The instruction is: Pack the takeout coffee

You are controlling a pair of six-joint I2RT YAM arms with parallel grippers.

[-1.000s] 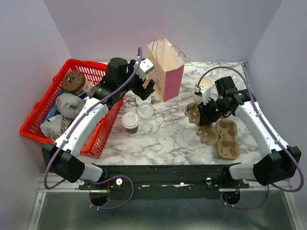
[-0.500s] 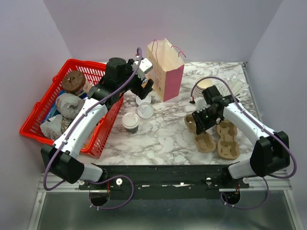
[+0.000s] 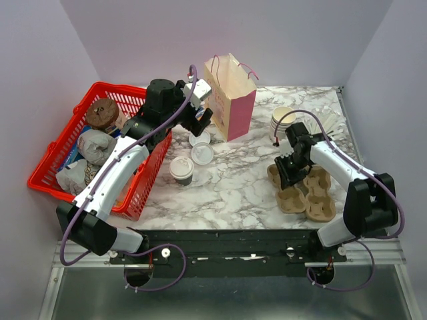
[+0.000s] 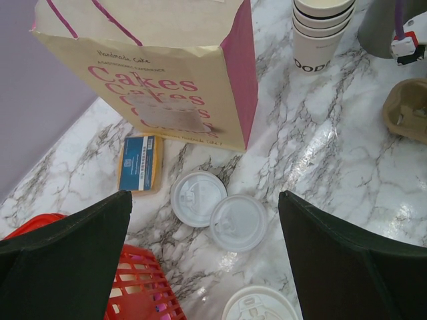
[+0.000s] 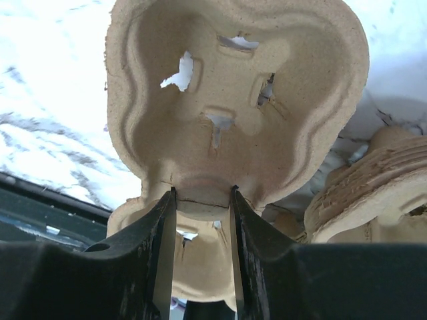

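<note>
Pulp cup carrier (image 5: 227, 100), pinched by its centre ridge in the right gripper (image 5: 200, 200) near the bench's right edge, wants setting flat, seemingly clear of the spare carrier (image 3: 319, 200). The left gripper (image 3: 202, 122) hangs wide open and empty. The takeout coffee (image 3: 181, 169) stands lidded beside the red basket (image 3: 143, 190).

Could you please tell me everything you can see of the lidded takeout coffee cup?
The small cream paper cup with a dark brown lower band stands upright on the marble table, near the red plastic basket. A round white plastic lid caps it. Nothing grips it.
</note>
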